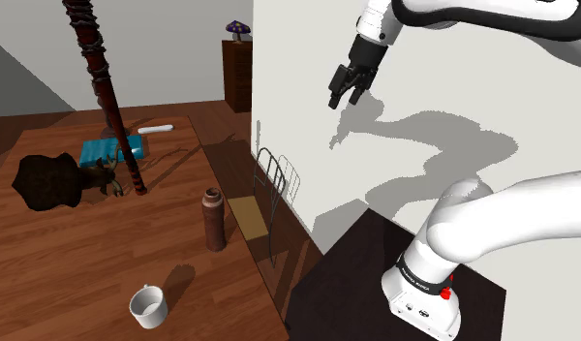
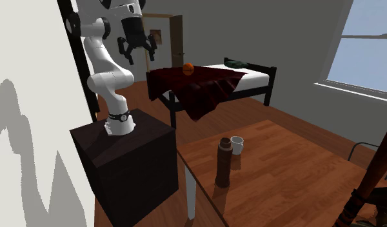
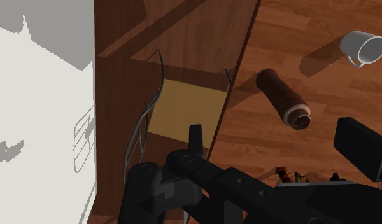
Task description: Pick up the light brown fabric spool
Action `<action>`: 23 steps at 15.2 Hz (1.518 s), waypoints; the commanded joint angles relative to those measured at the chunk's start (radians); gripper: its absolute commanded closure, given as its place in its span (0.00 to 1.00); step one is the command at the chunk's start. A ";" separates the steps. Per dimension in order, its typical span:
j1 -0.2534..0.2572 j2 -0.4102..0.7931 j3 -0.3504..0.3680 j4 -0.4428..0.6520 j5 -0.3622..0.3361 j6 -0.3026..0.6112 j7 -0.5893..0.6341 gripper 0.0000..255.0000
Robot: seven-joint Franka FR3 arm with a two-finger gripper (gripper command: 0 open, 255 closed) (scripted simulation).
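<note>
Spool (image 1: 214,221) upright on table (image 1: 66,266), well below claw (image 1: 345,98)

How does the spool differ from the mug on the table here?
The spool is brown, the mug white. The spool is tall and slender, the mug squat and wide. The mug has a handle, the spool none. Both stand upright on the wooden table, apart from each other.

My arm (image 1: 502,223) arches high overhead and bends downward; my gripper (image 1: 345,98) hangs in the air, jaws spread apart, clasping nothing.
</note>
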 commanded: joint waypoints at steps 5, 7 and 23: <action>0.013 0.089 0.045 -0.028 0.019 0.106 0.045 0.00; 0.019 0.140 0.067 -0.035 0.026 0.158 0.068 0.00; 0.051 0.662 0.222 0.097 -0.011 0.499 0.272 0.00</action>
